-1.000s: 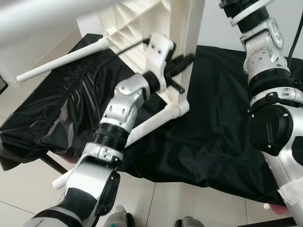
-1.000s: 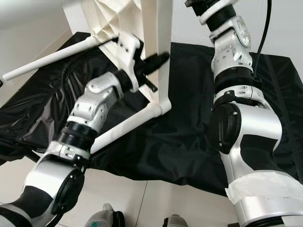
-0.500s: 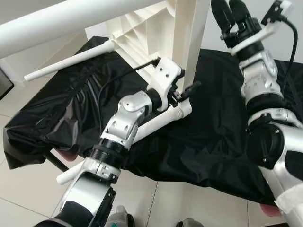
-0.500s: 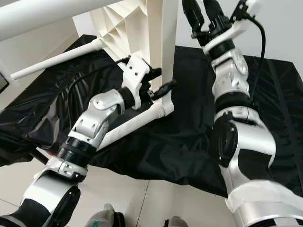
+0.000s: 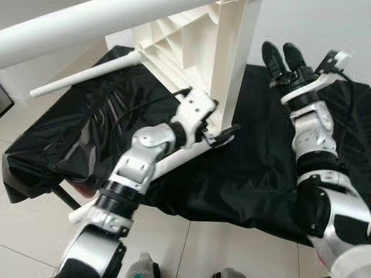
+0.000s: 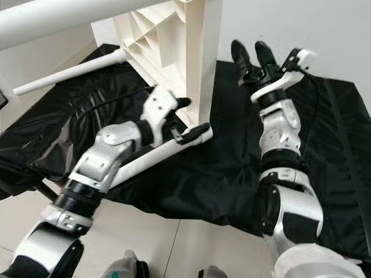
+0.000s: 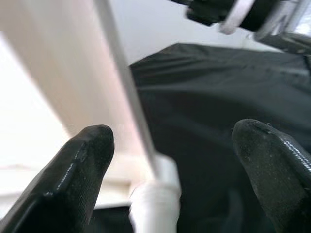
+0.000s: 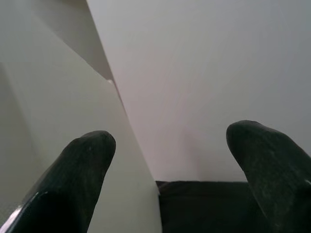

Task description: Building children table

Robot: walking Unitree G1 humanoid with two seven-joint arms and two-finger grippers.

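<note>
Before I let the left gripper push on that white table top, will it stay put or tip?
The white table top stands on edge on a black cloth, so a push would probably tip it. Its ribbed underside suggests stiff, light plastic. The left gripper straddles its edge, fingers open, so it could slip.

White plastic table (image 5: 191, 40), tipped on black cloth (image 5: 261, 168), legs (image 5: 87, 74) attached

Black sheet (image 5: 255, 174) covers the low table; white table (image 5: 191, 46) on it
</note>
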